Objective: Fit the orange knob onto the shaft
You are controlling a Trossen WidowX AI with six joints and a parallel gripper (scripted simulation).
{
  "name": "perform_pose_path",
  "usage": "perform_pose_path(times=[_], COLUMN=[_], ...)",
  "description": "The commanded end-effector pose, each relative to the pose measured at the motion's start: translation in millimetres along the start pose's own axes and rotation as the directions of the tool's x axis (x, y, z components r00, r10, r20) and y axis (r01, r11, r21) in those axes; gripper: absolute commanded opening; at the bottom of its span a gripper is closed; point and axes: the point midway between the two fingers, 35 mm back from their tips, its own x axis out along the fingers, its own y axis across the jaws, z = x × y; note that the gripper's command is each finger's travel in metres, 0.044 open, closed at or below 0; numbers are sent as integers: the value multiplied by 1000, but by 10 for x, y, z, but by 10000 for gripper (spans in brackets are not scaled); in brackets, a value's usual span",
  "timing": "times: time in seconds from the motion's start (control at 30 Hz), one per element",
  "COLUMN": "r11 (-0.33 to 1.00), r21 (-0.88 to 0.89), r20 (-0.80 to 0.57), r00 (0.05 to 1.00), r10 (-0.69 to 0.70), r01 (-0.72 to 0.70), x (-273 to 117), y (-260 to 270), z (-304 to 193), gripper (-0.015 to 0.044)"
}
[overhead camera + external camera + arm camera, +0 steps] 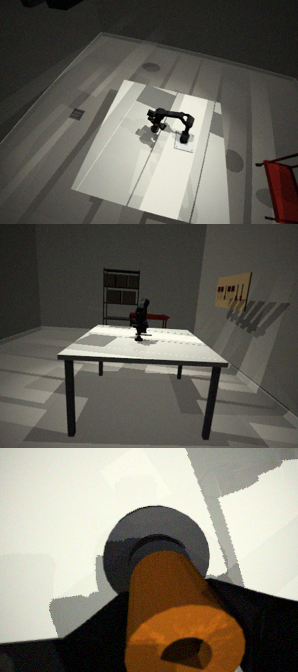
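The orange knob [167, 580] stands between the black fingers in the wrist view, with the D-shaped hole in its near end facing the camera. My gripper [167, 593] [156, 124] is shut on it, one finger at each side. The knob's far end is over the middle of the dark round pedestal [155, 520] [154, 129] [138, 339], in front of a darker raised ring. The shaft is hidden behind or inside the knob. I cannot tell whether the knob's lower end touches the pedestal. The knob is only a tiny orange spot in the top view.
The arm's base stands on a pale square plate [185, 149] on the white table [110, 170] [176, 353]. Shadows and light bands cross the table top. A red bench [281, 189] stands on the floor beyond the table, and a shelf rack [121, 288] stands at the back wall.
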Motion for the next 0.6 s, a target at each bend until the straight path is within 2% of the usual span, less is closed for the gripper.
perform_pose_path(times=[0.0,0.57], r11=[1000,1000], r21=[5,5], r20=[1,1], r00=[1000,1000], r10=[6,6], r01=[-6,-6], x=[12,39], y=[10,11], z=[0,0], gripper=[0,0])
